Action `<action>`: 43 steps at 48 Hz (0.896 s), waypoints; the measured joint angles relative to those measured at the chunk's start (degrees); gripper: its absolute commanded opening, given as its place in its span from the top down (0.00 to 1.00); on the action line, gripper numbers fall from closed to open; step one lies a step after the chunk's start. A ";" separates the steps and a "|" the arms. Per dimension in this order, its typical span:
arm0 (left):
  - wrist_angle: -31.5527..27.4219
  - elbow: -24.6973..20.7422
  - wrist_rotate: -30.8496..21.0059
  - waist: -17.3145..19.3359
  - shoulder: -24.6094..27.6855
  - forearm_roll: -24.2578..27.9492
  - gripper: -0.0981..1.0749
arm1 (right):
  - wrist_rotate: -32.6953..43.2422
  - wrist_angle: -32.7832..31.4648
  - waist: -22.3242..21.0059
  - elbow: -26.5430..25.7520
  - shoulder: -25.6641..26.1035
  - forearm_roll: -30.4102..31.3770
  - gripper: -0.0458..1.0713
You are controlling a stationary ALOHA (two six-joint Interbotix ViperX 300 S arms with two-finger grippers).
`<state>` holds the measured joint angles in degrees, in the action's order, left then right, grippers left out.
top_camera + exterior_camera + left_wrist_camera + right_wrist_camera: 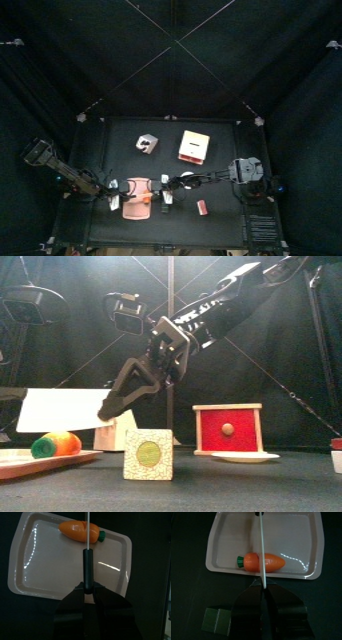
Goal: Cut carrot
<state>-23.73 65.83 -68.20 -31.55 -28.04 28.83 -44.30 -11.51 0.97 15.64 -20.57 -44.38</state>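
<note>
On the tray (219, 543) lies the carrot (264, 562), alone, near one long rim. Over the tray, the knife (260, 542) crosses the carrot. Left gripper (85, 587) clamps its black handle; right gripper (265, 590) pinches its blade.

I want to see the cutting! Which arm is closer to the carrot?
Right, it seems. The right gripper hangs just short of the carrot. The left gripper is farther back, opposite, holding a knife that reaches it.
</note>
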 measured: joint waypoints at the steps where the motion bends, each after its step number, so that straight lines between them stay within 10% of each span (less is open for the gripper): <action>1: 0.00 0.00 0.00 -0.09 0.00 0.00 0.56 | 0.00 0.00 0.00 0.00 -0.18 0.00 0.59; 43: 3.08 0.35 -0.09 -0.09 3.08 0.00 0.56 | 0.00 0.00 0.09 -0.79 -2.55 -1.49 0.59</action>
<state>-20.65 66.18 -68.29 -31.64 -24.96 28.83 -44.30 -11.51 1.05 14.85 -23.12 -45.88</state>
